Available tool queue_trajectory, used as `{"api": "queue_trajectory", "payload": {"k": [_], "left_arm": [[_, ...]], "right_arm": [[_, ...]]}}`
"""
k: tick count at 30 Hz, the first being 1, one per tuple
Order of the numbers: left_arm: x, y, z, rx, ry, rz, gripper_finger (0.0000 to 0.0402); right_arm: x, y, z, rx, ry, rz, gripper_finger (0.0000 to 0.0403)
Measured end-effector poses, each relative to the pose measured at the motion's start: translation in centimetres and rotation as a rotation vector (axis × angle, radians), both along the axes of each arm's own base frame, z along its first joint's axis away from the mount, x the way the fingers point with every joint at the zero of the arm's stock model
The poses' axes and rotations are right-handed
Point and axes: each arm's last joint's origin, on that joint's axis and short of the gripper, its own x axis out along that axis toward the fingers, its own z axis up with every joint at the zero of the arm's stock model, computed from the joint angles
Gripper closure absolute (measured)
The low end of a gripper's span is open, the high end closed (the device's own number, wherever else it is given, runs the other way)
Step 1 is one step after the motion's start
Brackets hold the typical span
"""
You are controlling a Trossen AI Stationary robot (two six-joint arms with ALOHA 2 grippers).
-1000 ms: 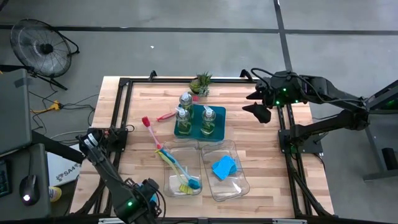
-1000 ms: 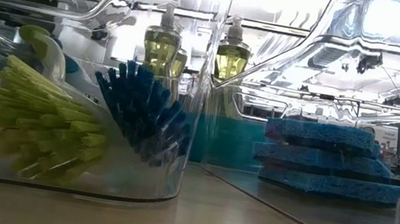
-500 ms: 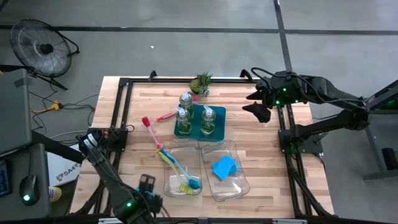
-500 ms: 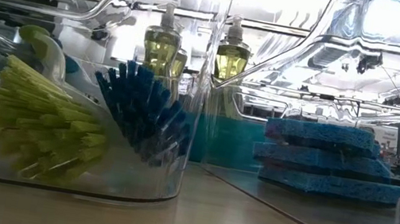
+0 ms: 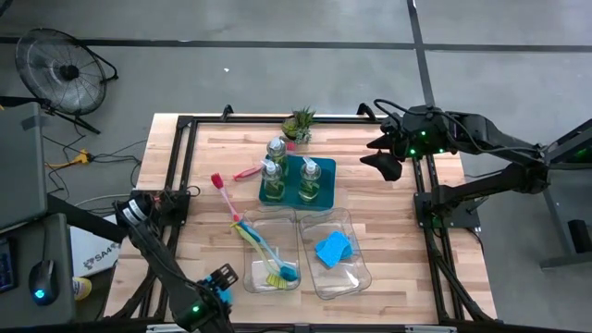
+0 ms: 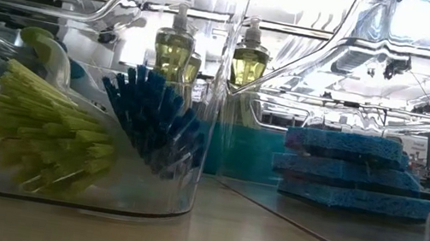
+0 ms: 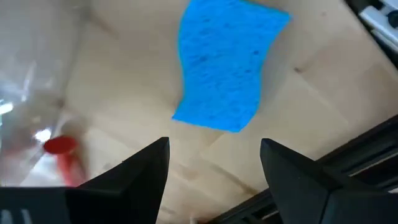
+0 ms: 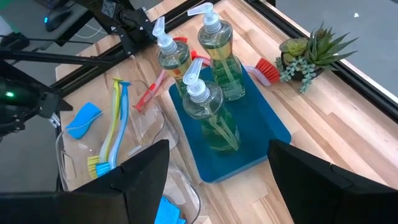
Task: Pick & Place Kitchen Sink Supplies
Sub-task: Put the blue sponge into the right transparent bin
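Left jaws: parted, nothing between them; the left gripper [image 5: 220,280] hangs low at the table's near-left corner, just above a loose blue sponge [image 7: 227,65] lying flat on the bare wood.
Right jaws: parted and empty; the right gripper [image 5: 384,154] waits at the far right edge of the table, well apart from all the supplies.
Near bin, left: a clear bin [image 5: 270,252] holds two dish brushes, one yellow-green [image 6: 47,139] and one blue [image 6: 158,123], their heads resting against the bin's near wall.
Near bin, right: a second clear bin [image 5: 333,252] holds stacked blue sponges [image 6: 354,172]; it stands just beside the first bin.
Between bin and corner: the first bin's clear wall and a red brush end show in the left wrist view beside the loose sponge, blurred.
Middle: a teal tray [image 5: 285,190] carries three soap bottles [image 5: 309,180] upright.
Left of tray: a red-pink brush [image 5: 222,192] lies on the wood, running toward the first bin; another red brush [image 5: 248,172] lies beside the bottles.
Far edge: a small potted plant [image 5: 299,123] stands behind the tray.
Beyond the table: a floor fan [image 5: 60,72] stands on the grey floor.
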Motion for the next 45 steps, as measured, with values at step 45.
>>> {"api": "queue_trajectory", "payload": {"k": [45], "left_arm": [[-1.4,1.3,-9.8,-0.135,-0.030,-0.175,0.0095]], "right_arm": [[0.0,-0.1,0.0,0.043,-0.010,-0.066,0.0135]]}}
